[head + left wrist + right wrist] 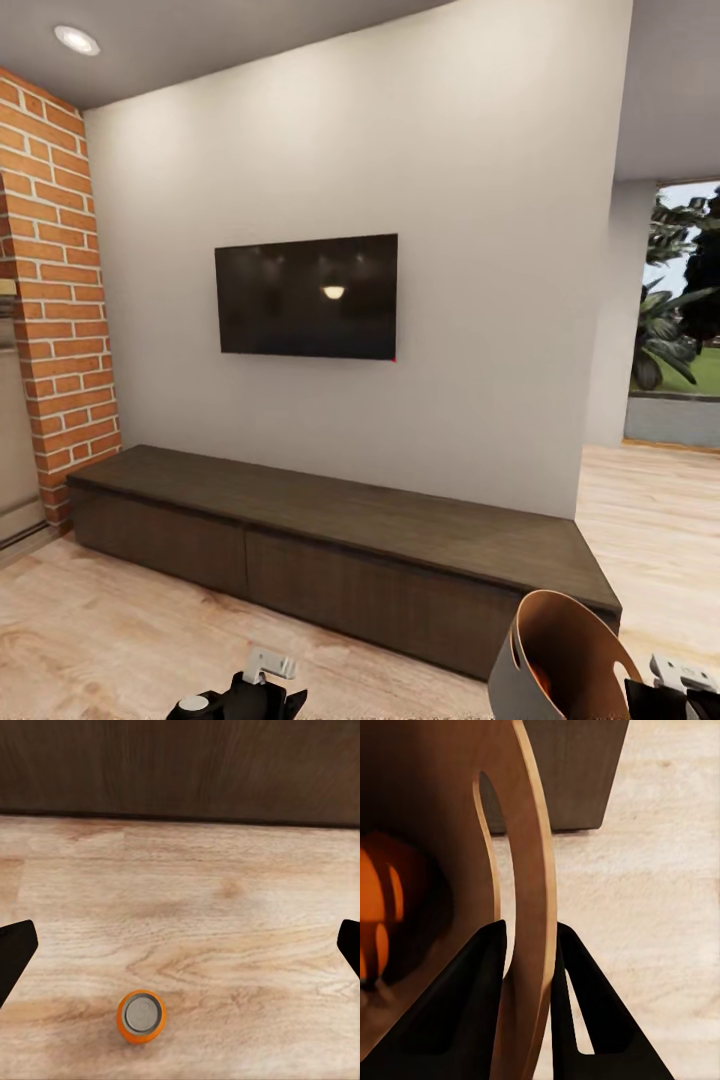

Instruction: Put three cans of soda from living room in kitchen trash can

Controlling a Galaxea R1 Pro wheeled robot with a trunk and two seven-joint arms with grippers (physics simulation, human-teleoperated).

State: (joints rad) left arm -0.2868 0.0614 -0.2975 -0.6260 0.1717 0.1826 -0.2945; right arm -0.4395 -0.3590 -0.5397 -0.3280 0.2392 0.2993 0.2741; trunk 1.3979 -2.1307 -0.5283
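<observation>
Left gripper [180, 945] hangs spread wide, empty, above the orange can [140, 1017] standing on the wood floor [247, 907]. Right gripper [529, 967] pinches the bin [529, 870] wall. Best to centre first, then descend straight.

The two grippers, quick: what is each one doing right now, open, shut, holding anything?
Left gripper: open, holding nothing; an orange soda can stands on the floor below it.
Right gripper: shut on the rim of a bin.
</observation>
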